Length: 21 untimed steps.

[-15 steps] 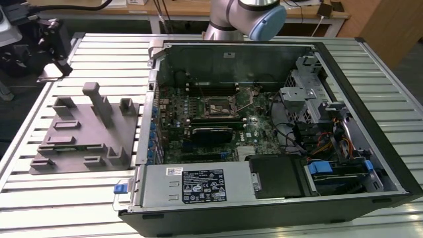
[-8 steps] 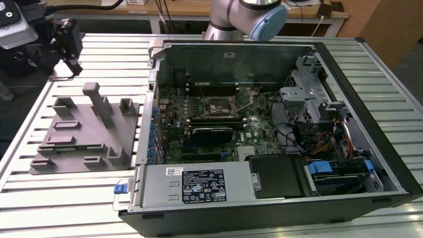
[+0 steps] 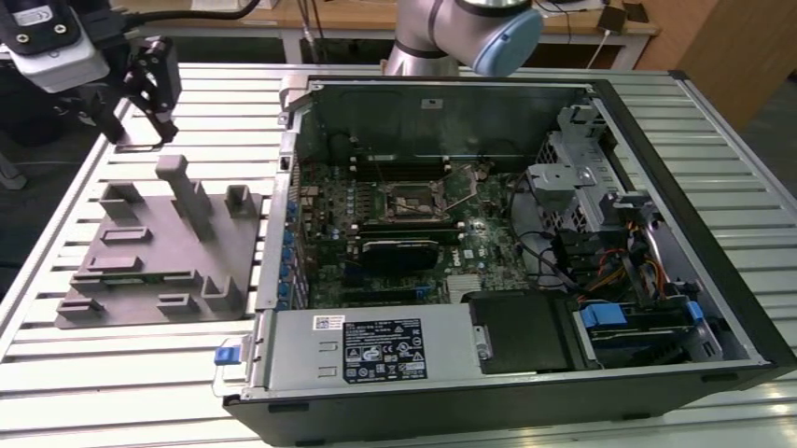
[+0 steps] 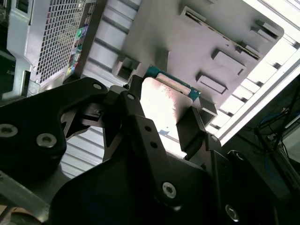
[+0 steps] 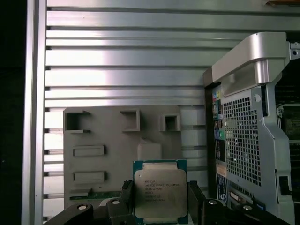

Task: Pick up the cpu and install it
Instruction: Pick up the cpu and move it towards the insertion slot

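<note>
Holding the small flat square silver-topped cpu (image 5: 160, 199) pinched by its edges in my black end effector (image 5: 161, 189), above the grey plastic fixture with upright posts (image 3: 162, 243) on the slatted aluminium tabletop (image 3: 75, 373). Pick-up judged done; install not yet done. The black square socket (image 3: 412, 201) lies well apart inside the open black computer case (image 3: 697, 280), toward the exterior view's right, with the case's near side wall (image 3: 282, 187) between.

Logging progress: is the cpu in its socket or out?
Out: the gripper grips the cpu near the grey fixture, outside the computer case.
</note>
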Tool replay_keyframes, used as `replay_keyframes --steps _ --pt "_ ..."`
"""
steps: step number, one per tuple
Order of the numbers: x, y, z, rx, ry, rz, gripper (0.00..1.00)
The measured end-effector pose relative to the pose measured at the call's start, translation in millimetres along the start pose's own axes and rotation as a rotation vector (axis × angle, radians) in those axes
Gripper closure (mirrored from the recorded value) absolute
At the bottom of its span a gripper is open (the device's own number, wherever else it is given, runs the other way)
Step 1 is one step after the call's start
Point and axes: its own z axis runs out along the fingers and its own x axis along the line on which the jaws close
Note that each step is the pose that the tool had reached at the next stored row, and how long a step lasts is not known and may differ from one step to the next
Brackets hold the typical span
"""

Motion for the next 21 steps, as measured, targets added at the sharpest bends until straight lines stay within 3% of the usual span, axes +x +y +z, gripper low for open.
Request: replay_keyframes --steps 21 --pt "-76.9 2.6 5.6 0.0011 0.0314 0.003 0.45"
